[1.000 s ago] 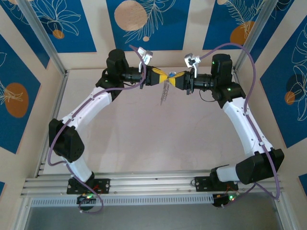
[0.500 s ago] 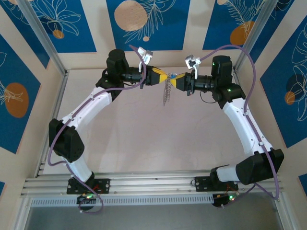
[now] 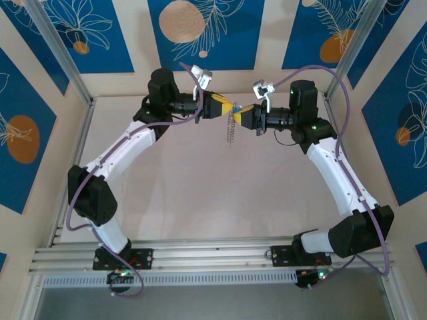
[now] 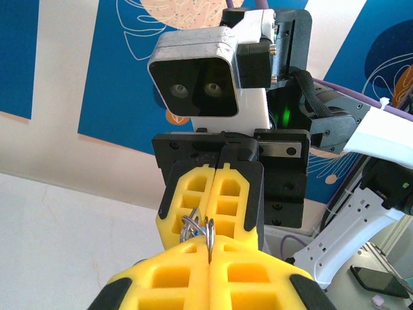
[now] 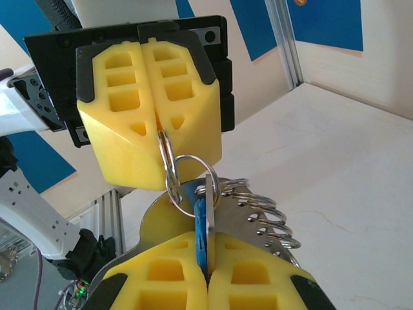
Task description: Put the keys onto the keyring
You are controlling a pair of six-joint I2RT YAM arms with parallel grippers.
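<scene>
Left gripper [image 5: 158, 132] is clamped on the keyring [image 5: 169, 169], a thin silver wire loop pinched at its top between the yellow pads. Right gripper [image 5: 205, 253] is clamped on the key [image 5: 201, 223], blue head edge-on in the pads. Key and keyring touch, tangled with more small rings; can't tell if the key is threaded on. A chain strip [image 5: 268, 223] of linked rings hangs off to the side. From overhead, the two grippers meet tip to tip in the air above the table [image 3: 200, 200], near its far edge, mid-width. Back wall [image 3: 227, 79] is close behind; open room toward the near edge and both side edges.
</scene>
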